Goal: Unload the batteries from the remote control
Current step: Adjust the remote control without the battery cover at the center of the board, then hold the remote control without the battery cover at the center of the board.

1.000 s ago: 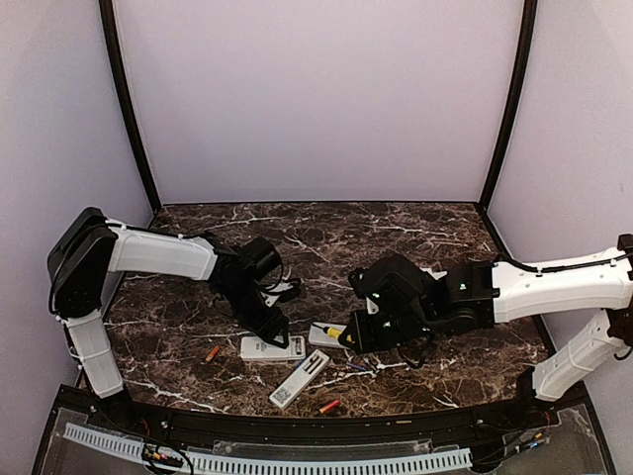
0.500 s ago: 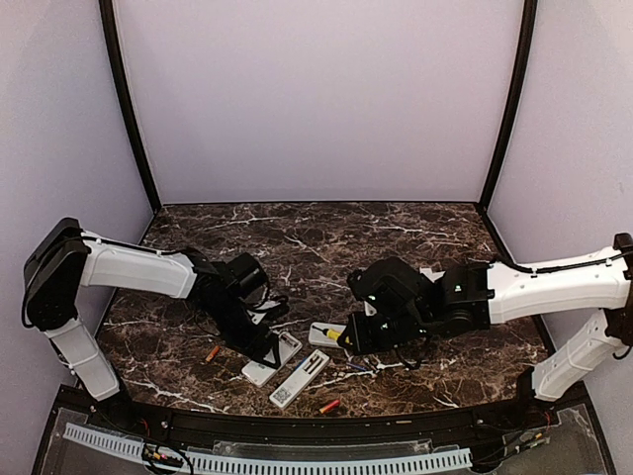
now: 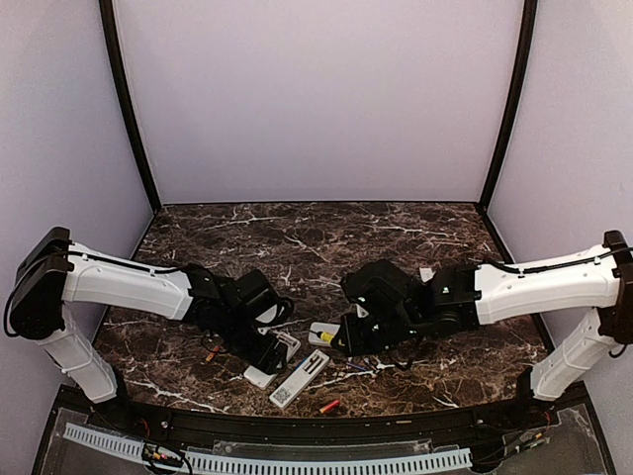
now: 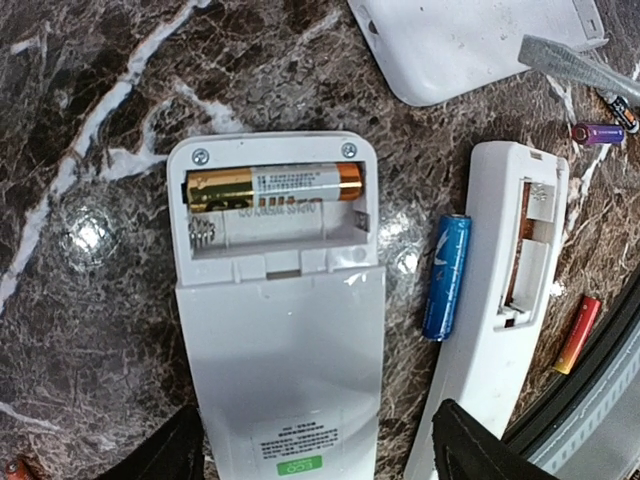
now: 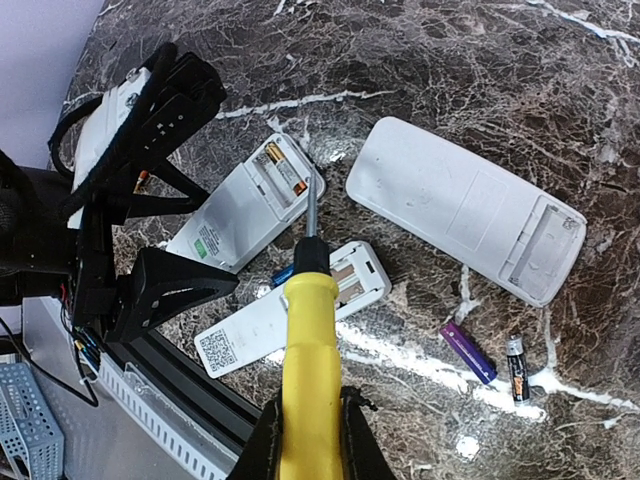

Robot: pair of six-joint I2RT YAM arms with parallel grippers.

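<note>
The left gripper (image 4: 315, 455) is held low over a remote (image 4: 280, 340), which lies back up near the middle of the near edge of the table (image 4: 90, 330). Its fingers (image 4: 160, 458) are spread wide, one at each side of the label end of the remote; whether they touch it cannot be told. The compartment at the other end of the remote is uncovered. One battery (image 4: 275, 186), wrapped in gold and orange, is seated crosswise in the slot farthest from the fingers. This battery is thus found ahead of the gripper, well apart from the fingertips.

A blue battery (image 4: 445, 277) is laid on the table between this remote and a narrow remote (image 4: 500, 330), just beside the latter. A red battery (image 4: 578, 334) is seen at the other side of the narrow remote, toward the near edge. A purple battery (image 4: 597, 131) and a black battery (image 5: 516, 368) are placed close together near a big remote (image 5: 465, 205).

The right gripper (image 5: 308, 440) is pressed onto the yellow handle of a screwdriver (image 5: 308, 340). The blade is pointed toward the gap between the remote and the big remote.
</note>
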